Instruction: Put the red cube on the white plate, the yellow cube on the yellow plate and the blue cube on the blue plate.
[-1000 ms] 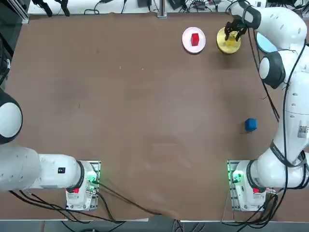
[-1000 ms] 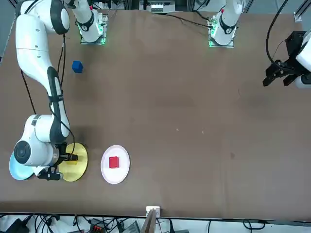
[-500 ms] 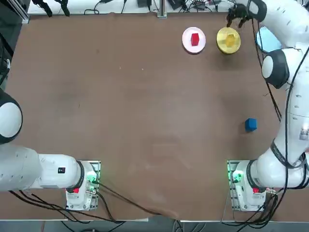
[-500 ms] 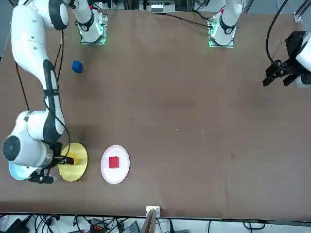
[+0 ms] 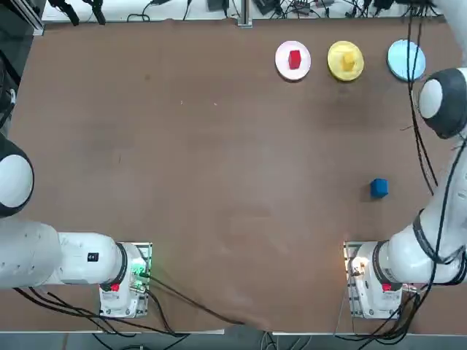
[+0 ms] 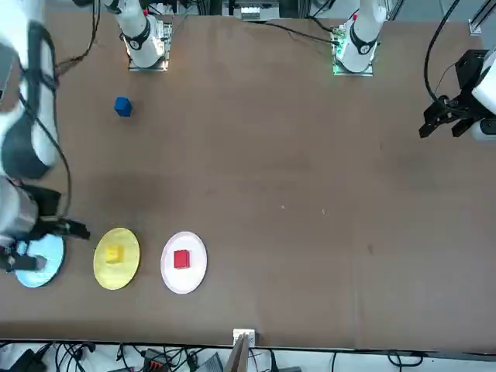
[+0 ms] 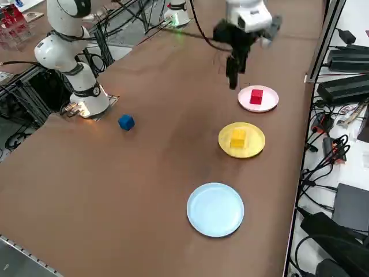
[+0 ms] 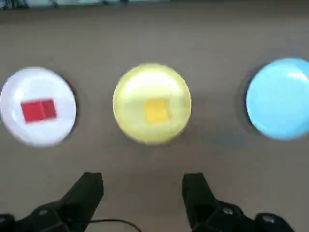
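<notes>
Awaiting pickup, the blue cube (image 5: 379, 188) sits alone on the worktop (image 5: 219, 160), well apart from the empty blue plate (image 5: 406, 60); small, rigid and probably light, it suits a pinch across two flat opposite faces. The red cube (image 5: 295, 59) rests on the white plate (image 5: 283, 67), the yellow cube (image 5: 347, 60) on the yellow plate (image 5: 336, 67). The right tool (image 8: 142, 191) hangs wide and empty above the plates.

overhead, front, side, wrist views
</notes>
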